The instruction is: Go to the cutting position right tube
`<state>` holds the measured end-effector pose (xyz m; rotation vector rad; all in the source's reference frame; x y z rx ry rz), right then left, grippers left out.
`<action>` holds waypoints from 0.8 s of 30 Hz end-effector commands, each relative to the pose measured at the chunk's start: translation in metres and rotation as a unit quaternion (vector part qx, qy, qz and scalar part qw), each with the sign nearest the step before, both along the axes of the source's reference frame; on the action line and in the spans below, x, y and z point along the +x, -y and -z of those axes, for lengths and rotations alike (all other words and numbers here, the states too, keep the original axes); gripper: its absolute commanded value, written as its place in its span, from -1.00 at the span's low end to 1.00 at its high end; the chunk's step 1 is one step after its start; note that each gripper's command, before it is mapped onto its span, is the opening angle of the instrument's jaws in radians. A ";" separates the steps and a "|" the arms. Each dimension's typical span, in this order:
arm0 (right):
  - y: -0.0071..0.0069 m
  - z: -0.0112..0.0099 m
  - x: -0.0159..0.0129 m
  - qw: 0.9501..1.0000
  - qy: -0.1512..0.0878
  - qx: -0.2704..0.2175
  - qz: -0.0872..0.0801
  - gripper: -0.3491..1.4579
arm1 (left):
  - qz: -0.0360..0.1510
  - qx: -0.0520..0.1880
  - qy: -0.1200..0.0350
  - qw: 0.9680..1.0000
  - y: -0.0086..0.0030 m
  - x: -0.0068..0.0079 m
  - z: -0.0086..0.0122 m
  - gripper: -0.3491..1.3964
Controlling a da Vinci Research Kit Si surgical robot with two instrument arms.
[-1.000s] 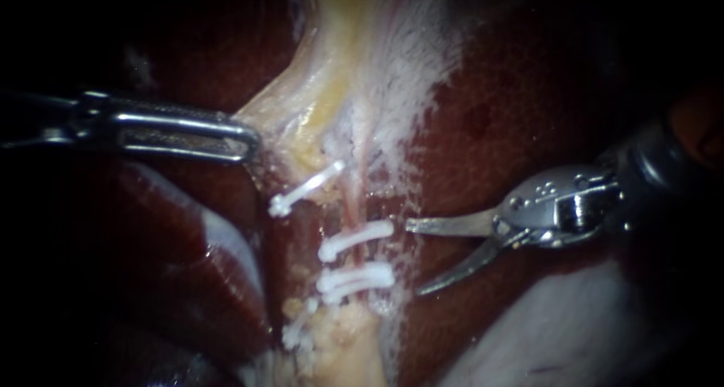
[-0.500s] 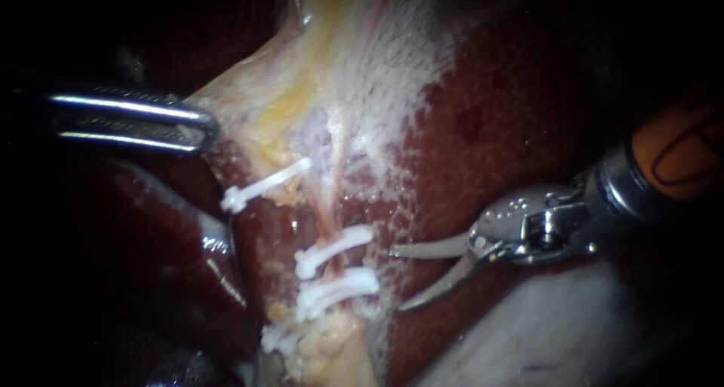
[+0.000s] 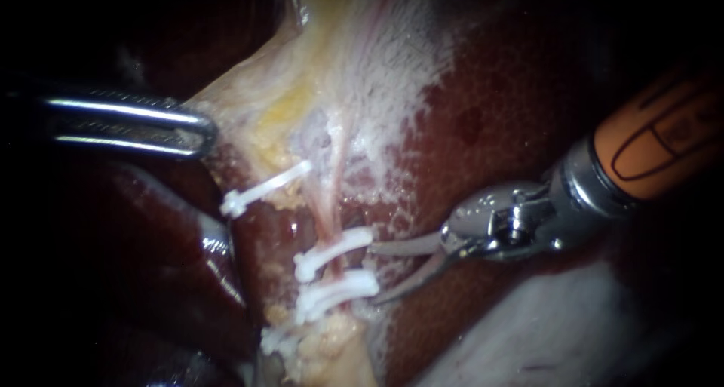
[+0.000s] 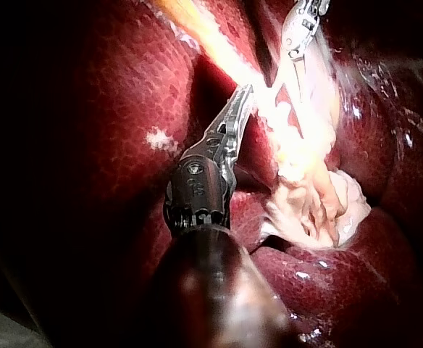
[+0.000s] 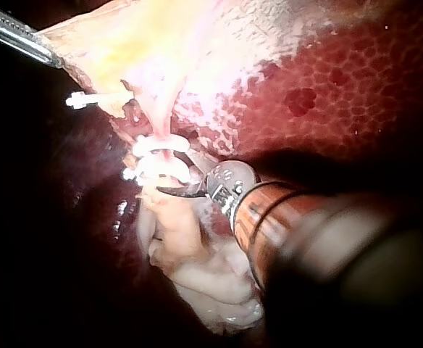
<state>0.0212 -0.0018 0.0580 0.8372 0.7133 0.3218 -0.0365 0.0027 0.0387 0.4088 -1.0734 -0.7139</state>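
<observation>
Dark red liver (image 3: pixel 490 115) forms the background. Over the last half second the right instrument (image 3: pixel 372 272), entering from the right edge, has advanced leftward toward frame centre. Its blades remain spread, with the tips now at the right ends of the upper clip (image 3: pixel 332 251) and lower clip (image 3: pixel 335 290). Both clips cross the right tube (image 3: pixel 326 210), which runs down the centre. At upper left, the left instrument (image 3: pixel 205 130) stays clamped on the pale tissue (image 3: pixel 249 108), unmoved. The cutting position appears nearly reached, though the tube is not yet between the blades.

Left instrument (image 3: pixel 205 130) clamped, right instrument (image 3: pixel 372 273) spread
</observation>
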 end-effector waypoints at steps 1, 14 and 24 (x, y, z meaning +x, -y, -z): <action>0.0000 0.0000 0.0002 1.000 0.001 0.000 0.000 -0.10 | 0.000 0.000 0.000 1.000 0.0000 0.0000 0.0000 -1.00; 0.0000 -0.0009 0.0021 1.000 0.003 0.003 -0.005 -0.33 | 0.000 0.000 0.000 1.000 0.0001 -0.0001 -0.0001 -1.00; 0.0004 -0.0016 0.0036 1.000 0.004 0.001 -0.006 -0.34 | 0.001 0.000 -0.001 1.000 0.0001 -0.0002 -0.0001 -1.00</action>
